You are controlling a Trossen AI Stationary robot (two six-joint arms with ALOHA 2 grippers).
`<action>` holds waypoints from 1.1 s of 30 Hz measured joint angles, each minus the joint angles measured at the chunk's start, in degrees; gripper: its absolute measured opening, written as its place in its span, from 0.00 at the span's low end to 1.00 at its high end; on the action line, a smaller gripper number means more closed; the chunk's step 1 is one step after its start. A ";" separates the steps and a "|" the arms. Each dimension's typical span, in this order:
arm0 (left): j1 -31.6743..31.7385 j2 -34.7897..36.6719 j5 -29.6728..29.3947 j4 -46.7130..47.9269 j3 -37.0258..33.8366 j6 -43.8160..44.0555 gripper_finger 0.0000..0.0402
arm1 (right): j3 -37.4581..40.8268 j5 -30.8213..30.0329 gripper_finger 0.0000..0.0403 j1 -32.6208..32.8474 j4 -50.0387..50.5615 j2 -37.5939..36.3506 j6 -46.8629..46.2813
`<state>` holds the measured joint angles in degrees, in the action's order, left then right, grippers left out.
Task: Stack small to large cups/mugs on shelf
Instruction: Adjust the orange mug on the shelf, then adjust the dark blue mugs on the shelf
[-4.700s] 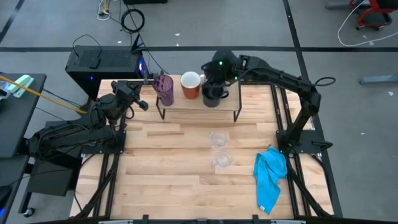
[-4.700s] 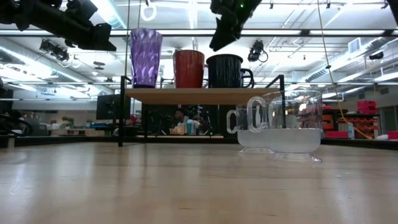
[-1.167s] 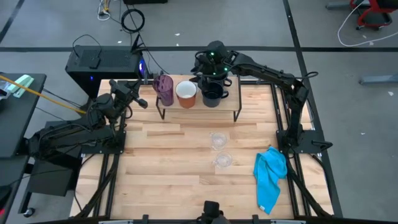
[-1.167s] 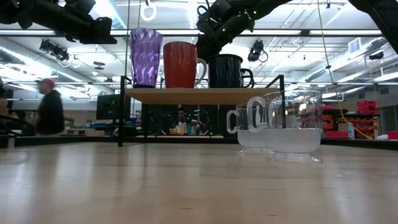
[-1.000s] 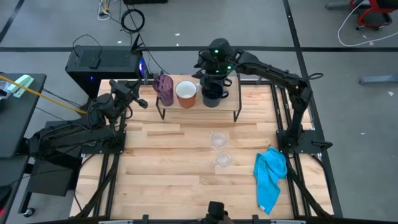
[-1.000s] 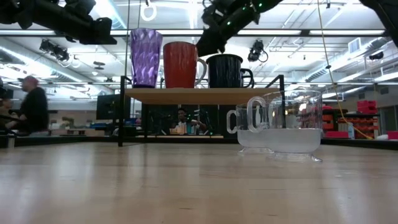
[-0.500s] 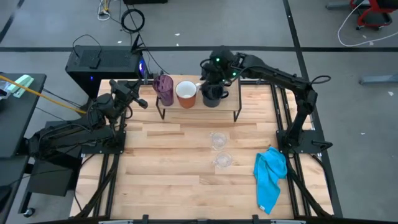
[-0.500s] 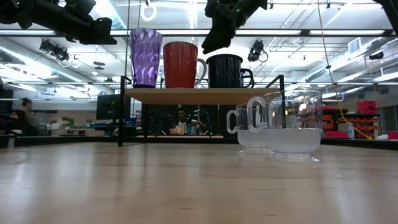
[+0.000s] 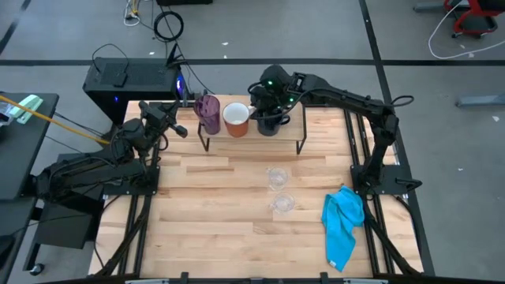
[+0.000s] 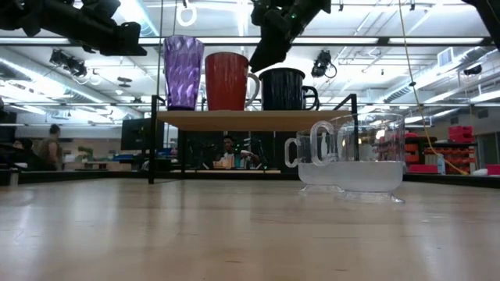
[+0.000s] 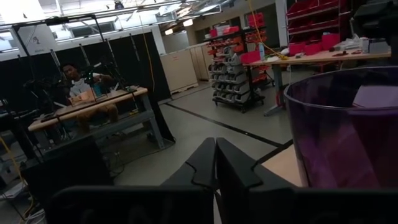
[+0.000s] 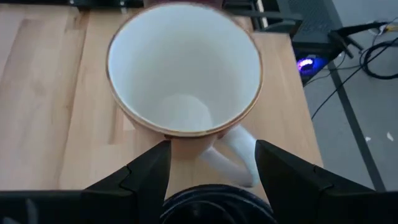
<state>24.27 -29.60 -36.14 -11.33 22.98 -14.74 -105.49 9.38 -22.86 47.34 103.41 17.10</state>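
Where the shelf (image 9: 251, 140) stands: tumbler (image 9: 208, 113), orange mug (image 9: 236, 119), dark mug (image 9: 268, 122).
Right gripper (image 12: 211, 163): released, above mugs.
Left gripper (image 11: 214, 163): clenched, empty.

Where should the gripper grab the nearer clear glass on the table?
Grip the nearer clear glass by its rim, coming straight down from above. It stands upright and open-topped, with the other glass close behind it, so a side approach looks crowded.

Purple tumbler (image 11: 348, 134) is cropped at the left wrist frame edge, beside the shut left jaws; base unseen; dark mug (image 12: 217, 208) below the spread right jaws is cut off, only a rim arc shown; rear clear glass (image 10: 312, 160) is overlapped by the front clear glass (image 10: 367, 156); people under the shelf (image 10: 254, 119) are too small to make out.
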 joint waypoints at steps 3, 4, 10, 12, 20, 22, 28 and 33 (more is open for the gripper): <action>-0.01 0.02 0.00 0.02 0.00 0.00 0.06 | -0.02 -0.09 0.60 0.32 -0.46 0.62 0.02; -0.02 0.00 0.02 0.02 0.00 0.00 0.06 | -0.04 -0.25 0.60 0.45 -0.80 0.78 0.01; -0.02 0.00 0.00 0.04 0.00 0.00 0.04 | -0.02 -1.45 0.60 0.51 -2.78 1.32 0.44; -0.02 0.00 0.00 0.07 0.00 0.00 0.03 | -0.02 -1.56 0.60 0.50 -2.80 1.31 0.49; -0.02 0.02 0.00 0.11 0.00 0.00 0.05 | 0.00 -1.48 0.60 -0.28 -2.35 0.35 0.61; -0.01 0.01 0.00 0.15 0.00 0.00 0.06 | 0.00 -1.79 0.60 -0.69 -2.07 -0.11 0.60; 0.00 0.00 0.00 0.17 0.00 -0.02 0.05 | 0.00 -2.17 0.60 -0.66 3.41 -1.32 -0.02; -0.01 0.01 0.00 0.17 0.00 -0.01 0.03 | -0.41 -3.29 0.60 -0.61 9.26 -2.79 -0.81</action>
<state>24.26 -29.60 -36.14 -11.16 22.98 -14.76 -105.90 6.09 -23.46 56.60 100.62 16.30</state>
